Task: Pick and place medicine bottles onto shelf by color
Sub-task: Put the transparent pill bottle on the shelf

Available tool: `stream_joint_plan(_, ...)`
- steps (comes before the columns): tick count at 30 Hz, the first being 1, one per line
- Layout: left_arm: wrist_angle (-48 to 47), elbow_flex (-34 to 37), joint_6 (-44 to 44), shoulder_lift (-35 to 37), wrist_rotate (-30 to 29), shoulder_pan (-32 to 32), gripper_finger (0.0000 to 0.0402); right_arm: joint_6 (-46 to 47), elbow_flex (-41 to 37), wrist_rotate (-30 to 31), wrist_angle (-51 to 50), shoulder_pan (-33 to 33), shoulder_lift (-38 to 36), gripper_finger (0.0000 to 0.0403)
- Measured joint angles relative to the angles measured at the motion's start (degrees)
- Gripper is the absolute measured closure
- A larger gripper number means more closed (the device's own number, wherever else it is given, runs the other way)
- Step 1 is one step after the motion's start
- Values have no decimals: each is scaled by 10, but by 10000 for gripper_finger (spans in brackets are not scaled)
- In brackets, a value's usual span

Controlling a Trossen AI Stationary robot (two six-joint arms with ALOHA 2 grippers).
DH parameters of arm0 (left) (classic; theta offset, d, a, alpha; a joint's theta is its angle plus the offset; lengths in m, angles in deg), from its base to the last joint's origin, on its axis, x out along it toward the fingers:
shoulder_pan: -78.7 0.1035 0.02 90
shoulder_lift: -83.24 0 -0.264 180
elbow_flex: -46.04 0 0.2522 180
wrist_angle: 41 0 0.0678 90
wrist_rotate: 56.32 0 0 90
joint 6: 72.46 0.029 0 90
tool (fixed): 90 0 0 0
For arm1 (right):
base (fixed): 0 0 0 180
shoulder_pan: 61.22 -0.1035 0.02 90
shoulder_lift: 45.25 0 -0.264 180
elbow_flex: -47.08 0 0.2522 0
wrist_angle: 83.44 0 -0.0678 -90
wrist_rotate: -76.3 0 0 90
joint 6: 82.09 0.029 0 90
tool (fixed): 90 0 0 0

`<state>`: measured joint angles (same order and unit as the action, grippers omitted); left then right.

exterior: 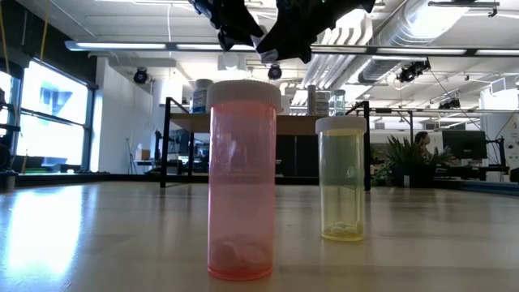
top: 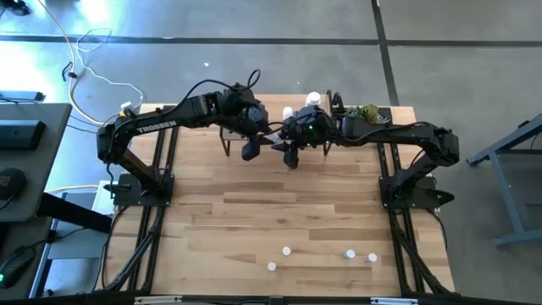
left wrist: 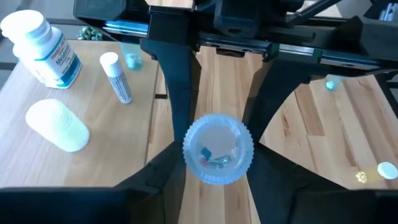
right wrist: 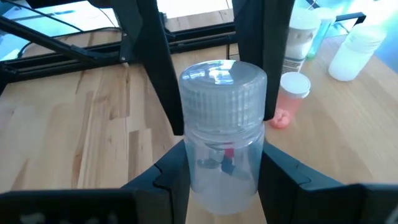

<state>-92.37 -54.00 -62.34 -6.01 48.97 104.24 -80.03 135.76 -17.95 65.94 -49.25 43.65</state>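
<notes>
A clear bottle (right wrist: 222,134) sits pinched between both arms' fingers (right wrist: 155,74) above the wooden desk (top: 279,212), near the shelf (left wrist: 99,118).

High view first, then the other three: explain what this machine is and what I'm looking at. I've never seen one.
It is a robot with two dark arms working at a wooden table. The high view looks straight down on it. The low view looks level across the tabletop. Each wrist view looks past one arm's own fingers. Close to the low camera stand a pink bottle and a yellow bottle. Above the table the arms meet: the right gripper holds a clear bottle, and the left gripper grips its cap.
</notes>
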Motion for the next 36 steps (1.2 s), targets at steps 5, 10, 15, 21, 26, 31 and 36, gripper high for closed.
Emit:
stream_joint_plan(5,1,0,4,0,0,0,269,0,0,-1,0,4,0,262)
stream_joint_plan(10,1,0,8,0,-2,0,269,6,0,5,0,4,0,238)
stream_joint_plan(15,-2,0,8,0,-5,0,269,12,0,13,1,5,0,211)
stream_joint_plan(21,-5,0,7,0,-16,2,270,16,0,20,0,15,0,176)
stream_joint_plan(26,-19,0,6,0,-65,17,270,17,0,26,-3,21,-8,165)
stream_joint_plan(31,-26,-3,6,0,-81,44,270,23,0,48,-7,27,-20,164)
stream_joint_plan(36,-13,-20,11,0,-85,79,270,24,0,54,-3,31,-24,164)
